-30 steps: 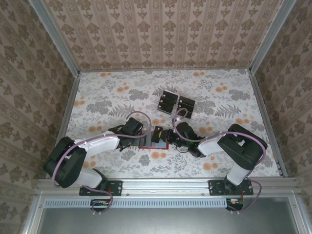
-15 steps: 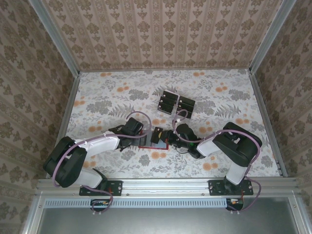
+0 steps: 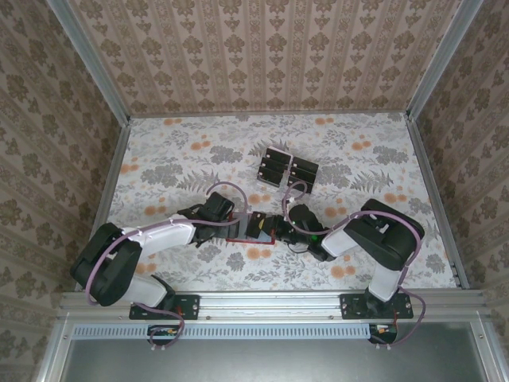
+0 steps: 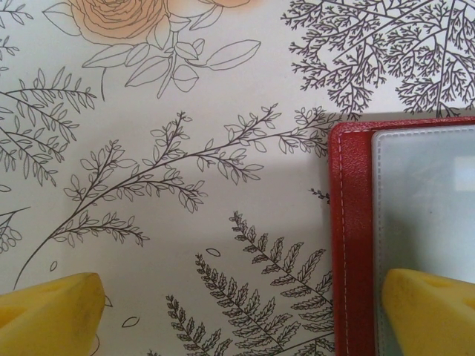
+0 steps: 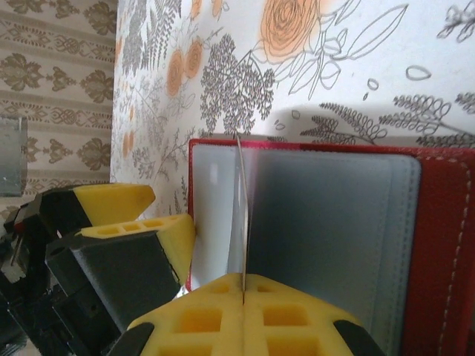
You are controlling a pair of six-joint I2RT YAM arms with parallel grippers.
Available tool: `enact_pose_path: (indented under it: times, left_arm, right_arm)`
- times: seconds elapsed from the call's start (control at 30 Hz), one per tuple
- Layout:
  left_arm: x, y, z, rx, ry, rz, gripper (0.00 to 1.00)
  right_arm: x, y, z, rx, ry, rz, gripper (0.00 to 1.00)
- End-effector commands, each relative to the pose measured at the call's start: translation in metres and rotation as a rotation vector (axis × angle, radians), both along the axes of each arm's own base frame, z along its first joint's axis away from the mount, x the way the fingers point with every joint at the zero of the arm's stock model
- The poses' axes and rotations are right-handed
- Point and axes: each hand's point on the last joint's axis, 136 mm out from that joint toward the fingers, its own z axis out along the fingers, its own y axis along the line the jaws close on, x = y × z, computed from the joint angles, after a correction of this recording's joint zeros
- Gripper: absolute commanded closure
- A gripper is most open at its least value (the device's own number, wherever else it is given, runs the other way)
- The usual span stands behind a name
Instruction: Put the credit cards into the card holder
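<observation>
Right gripper (image 5: 243, 293) pinches one credit card (image 5: 242, 200) edge-on at a clear pocket (image 5: 334, 237) of the open red card holder (image 5: 441, 245), lying between the arms. Left gripper (image 4: 241, 311) spread, one finger (image 4: 430, 311) resting on the pocket. I judge the card thin, stiff, slick: grip its trailing edge.

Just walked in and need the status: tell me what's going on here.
The right gripper is shut on a thin card, held edge-on over the clear pockets of the open red wallet. Whether it has entered a pocket is unclear. The left gripper is wide open, with one finger on the wallet and the other over the table beside it. More dark cards sit in the rack farther back.
</observation>
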Motion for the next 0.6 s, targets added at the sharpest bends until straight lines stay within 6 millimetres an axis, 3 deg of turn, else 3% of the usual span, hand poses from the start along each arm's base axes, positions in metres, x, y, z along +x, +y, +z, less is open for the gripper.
enact_pose_path:
  times: [0.0, 0.57]
  left_arm:
    - [-0.013, 0.014, -0.016, 0.057, 0.051, 0.016, 0.0]
    - [-0.014, 0.014, -0.016, 0.054, 0.048, 0.019, 0.0]
  right_arm:
    - [-0.011, 0.004, -0.014, -0.015, 0.05, 0.048, 1.0]
    - [-0.014, 0.015, -0.024, -0.007, 0.095, 0.093, 1.0]
